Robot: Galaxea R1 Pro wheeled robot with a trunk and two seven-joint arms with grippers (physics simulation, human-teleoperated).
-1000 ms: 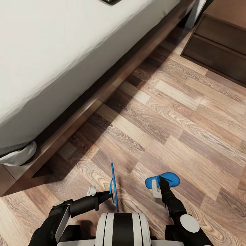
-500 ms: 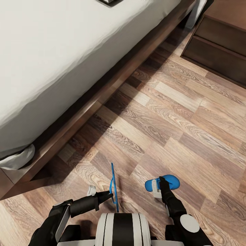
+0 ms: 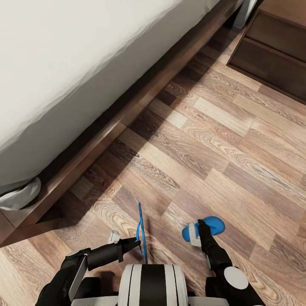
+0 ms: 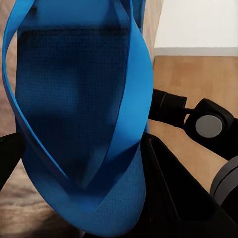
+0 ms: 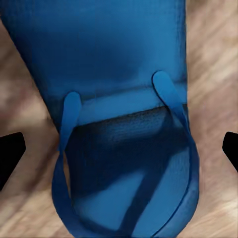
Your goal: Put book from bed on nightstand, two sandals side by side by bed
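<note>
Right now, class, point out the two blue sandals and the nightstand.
left sandal [image 3: 140, 229], head view, thin edge of its sole.
right sandal [image 3: 212, 224], head view, top of its footbed.
nightstand [image 3: 272, 63], head view, its drawer front.

Matt grainy wood planks on the floor [image 3: 221, 140], smooth off-white cloth over the mattress [image 3: 63, 63], dark polished timber frame [image 3: 127, 114]; sandals [image 4: 84, 124] look like dimpled rubbery foam, possibly plastic straps.
</note>
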